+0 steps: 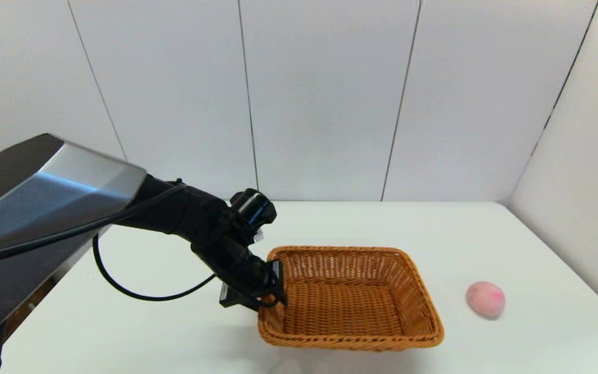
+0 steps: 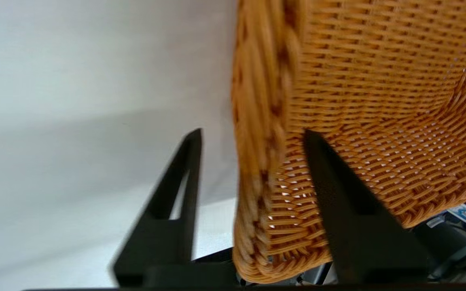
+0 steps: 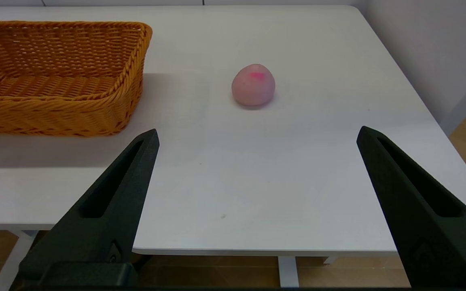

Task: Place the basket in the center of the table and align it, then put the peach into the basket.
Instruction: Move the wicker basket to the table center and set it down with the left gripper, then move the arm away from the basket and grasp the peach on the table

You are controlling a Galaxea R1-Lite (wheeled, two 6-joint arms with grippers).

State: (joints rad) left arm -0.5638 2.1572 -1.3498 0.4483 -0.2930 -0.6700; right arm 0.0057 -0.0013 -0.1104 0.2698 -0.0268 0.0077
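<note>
In the left wrist view the basket (image 2: 378, 101) is cut off by the picture's upper and right edges, and its braided rim is blurred. The left gripper (image 1: 273, 293) is partly hidden in the head view behind its own wrist, so its grip on the rim cannot be judged there. In the right wrist view the basket's left end is cut off, and the right gripper (image 3: 257, 135) is shown only as two fingers cut by the lower edge.

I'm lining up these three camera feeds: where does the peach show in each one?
Head view: the peach lies on the table, right of the basket.
Left wrist view: not in it.
Right wrist view: upper middle, beyond the open right gripper.
Shared landmark: the basket, also.
</note>
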